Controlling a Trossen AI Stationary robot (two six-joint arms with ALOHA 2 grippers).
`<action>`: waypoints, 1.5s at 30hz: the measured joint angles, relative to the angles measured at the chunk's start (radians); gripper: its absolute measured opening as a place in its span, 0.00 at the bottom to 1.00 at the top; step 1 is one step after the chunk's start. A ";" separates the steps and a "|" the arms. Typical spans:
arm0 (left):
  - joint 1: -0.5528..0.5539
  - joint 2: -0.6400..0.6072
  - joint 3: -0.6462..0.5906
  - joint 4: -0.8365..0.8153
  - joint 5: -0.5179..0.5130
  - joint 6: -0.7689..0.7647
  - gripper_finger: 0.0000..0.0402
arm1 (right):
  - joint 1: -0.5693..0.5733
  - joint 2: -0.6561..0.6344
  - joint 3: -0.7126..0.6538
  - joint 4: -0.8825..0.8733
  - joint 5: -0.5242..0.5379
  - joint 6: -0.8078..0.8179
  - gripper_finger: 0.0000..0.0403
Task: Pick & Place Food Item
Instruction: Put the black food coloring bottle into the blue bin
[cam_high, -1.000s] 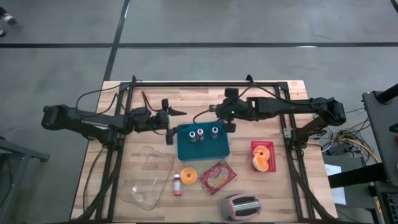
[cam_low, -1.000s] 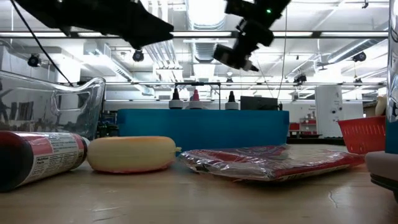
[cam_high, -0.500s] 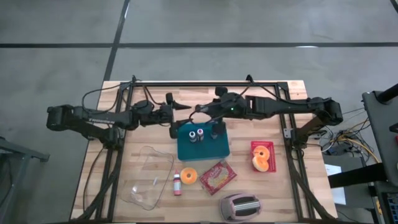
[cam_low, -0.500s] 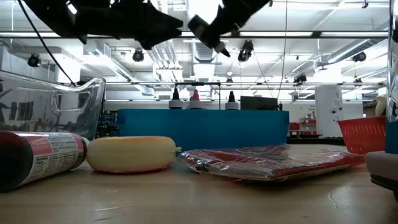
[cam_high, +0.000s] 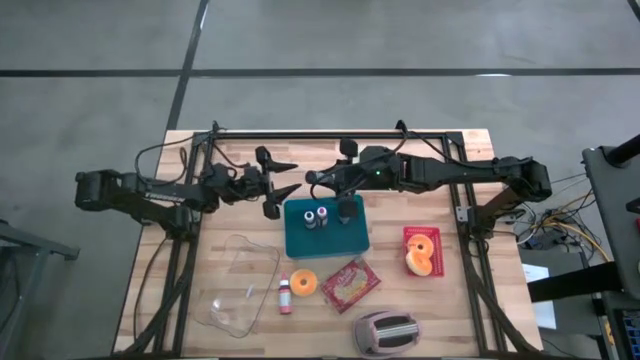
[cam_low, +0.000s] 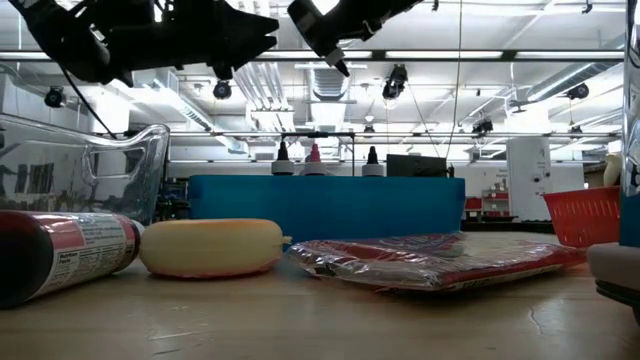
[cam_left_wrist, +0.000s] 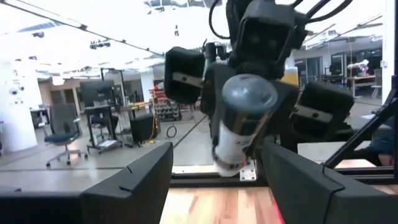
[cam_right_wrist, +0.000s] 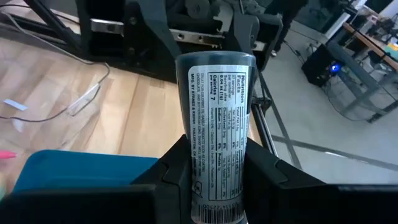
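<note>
right claw (cam_right_wrist: 214, 186) was pinched on a small dark bottle (cam_right_wrist: 216, 124) with a white label, held in the air above the far edge of the teal tray (cam_high: 326, 230). the bottle's base pointed at the left claw (cam_high: 285, 186); in the left wrist view the bottle (cam_left_wrist: 244, 118) sat between that arm's own two fingers (cam_left_wrist: 134, 180) but farther off, not touching them. left claw was spread, nothing in it, hovering just beside the tray's far left corner and facing the right claw (cam_high: 318, 180) across a small gap.

three bottles (cam_high: 316, 216) stood upright in the teal tray. nearer the front edge of the wooden table (cam_high: 450, 300): a clear glass dish (cam_high: 238, 282), a small red-capped bottle (cam_high: 285, 295) lying on its side, an orange round item (cam_high: 304, 282) just beside it, a red wrapped packet (cam_high: 349, 284), and a toy toaster (cam_high: 387, 332). a red basket (cam_high: 422, 250) holding an orange item lay well to the right of the tray.
</note>
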 joint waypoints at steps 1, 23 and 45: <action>0.000 0.000 0.000 -0.005 0.001 -0.002 0.63 | 0.000 0.002 -0.001 0.001 -0.001 0.001 0.21; 0.000 0.043 0.130 -0.238 0.112 0.036 0.63 | -0.021 0.075 -0.002 0.017 -0.010 -0.004 0.21; 0.003 0.092 0.181 -0.256 0.075 0.047 0.62 | -0.023 0.079 -0.002 0.016 -0.047 -0.002 0.21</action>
